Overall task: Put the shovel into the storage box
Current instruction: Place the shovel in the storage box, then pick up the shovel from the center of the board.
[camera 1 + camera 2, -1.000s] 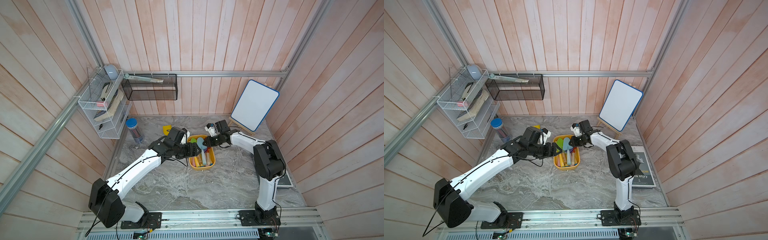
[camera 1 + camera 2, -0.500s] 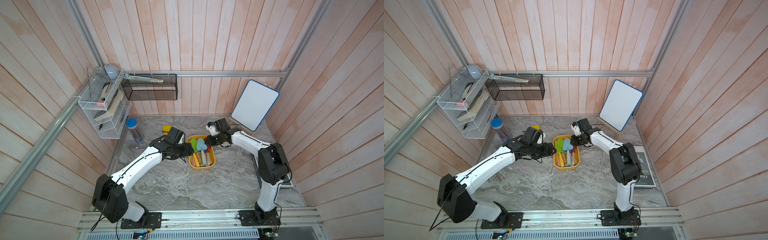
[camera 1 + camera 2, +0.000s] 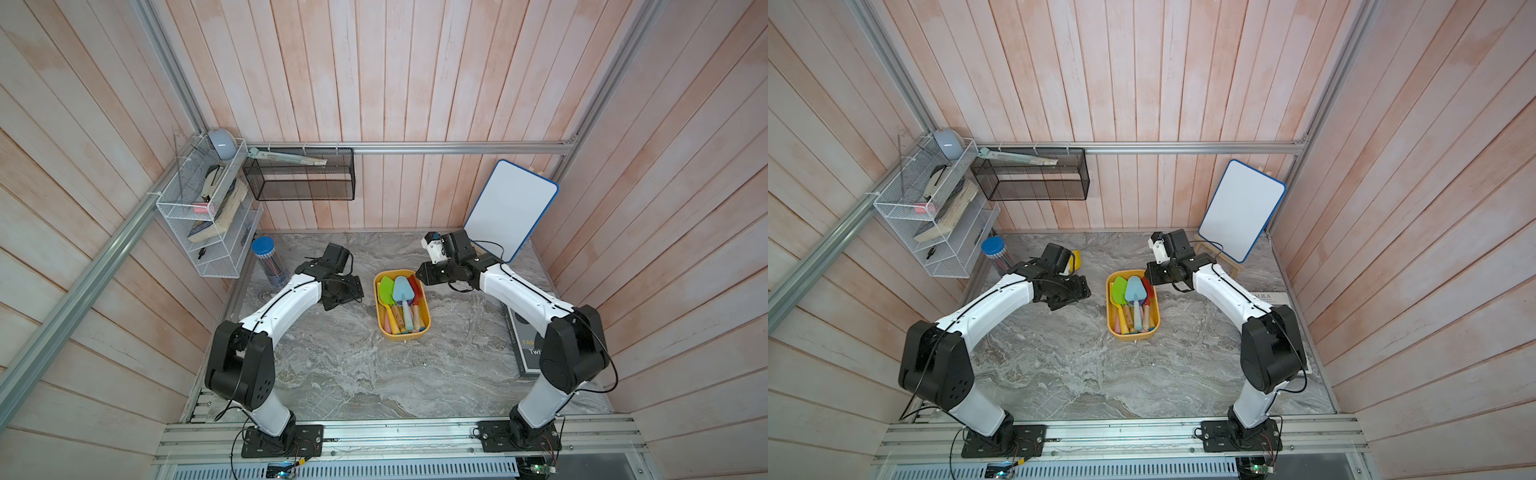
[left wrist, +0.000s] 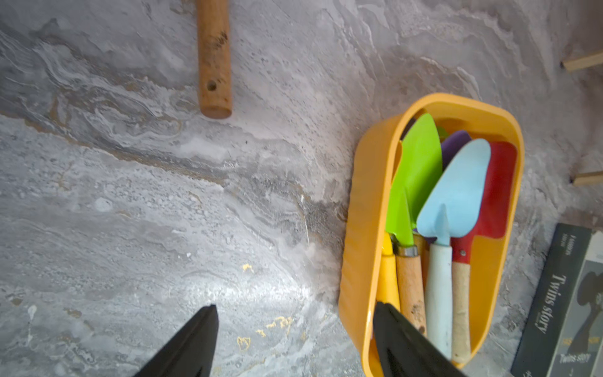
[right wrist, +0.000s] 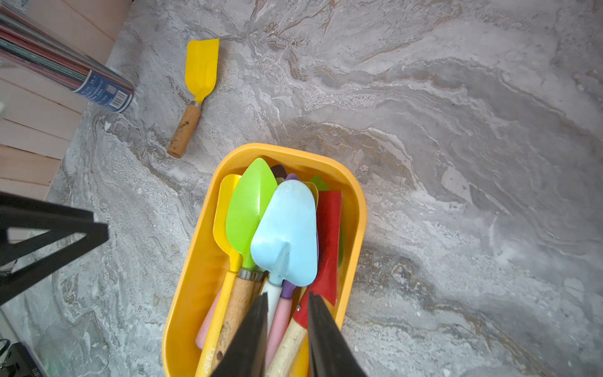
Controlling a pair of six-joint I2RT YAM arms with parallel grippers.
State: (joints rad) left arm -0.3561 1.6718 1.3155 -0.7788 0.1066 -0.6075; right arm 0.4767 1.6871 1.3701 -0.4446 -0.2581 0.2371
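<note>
The yellow-orange storage box [image 3: 405, 337] [image 3: 1133, 336] stands mid-table and holds several shovels, with a light blue shovel [image 3: 402, 289] [image 5: 287, 235] on top beside a green one [image 4: 414, 173] and a red one [image 5: 329, 228]. A yellow shovel [image 5: 200, 65] [image 3: 1076, 257] with a wooden handle [image 4: 213, 65] lies on the table to the far left of the box. My left gripper [image 3: 355, 291] [image 4: 295, 306] hangs wide open and empty just left of the box. My right gripper [image 3: 420, 276] [image 5: 287, 295] hovers over the box's far end, jaws slightly apart, holding nothing.
A clear pen tube with a blue cap [image 3: 266, 262] stands at the back left near the white wire rack [image 3: 208, 216] and black mesh basket [image 3: 299, 178]. A whiteboard on an easel [image 3: 509, 208] leans at the back right. A dark book [image 3: 523, 349] lies at the right edge.
My left gripper has drawn back to the left, away from the box. The right gripper has pulled back from the light blue shovel, which now lies in the box.
</note>
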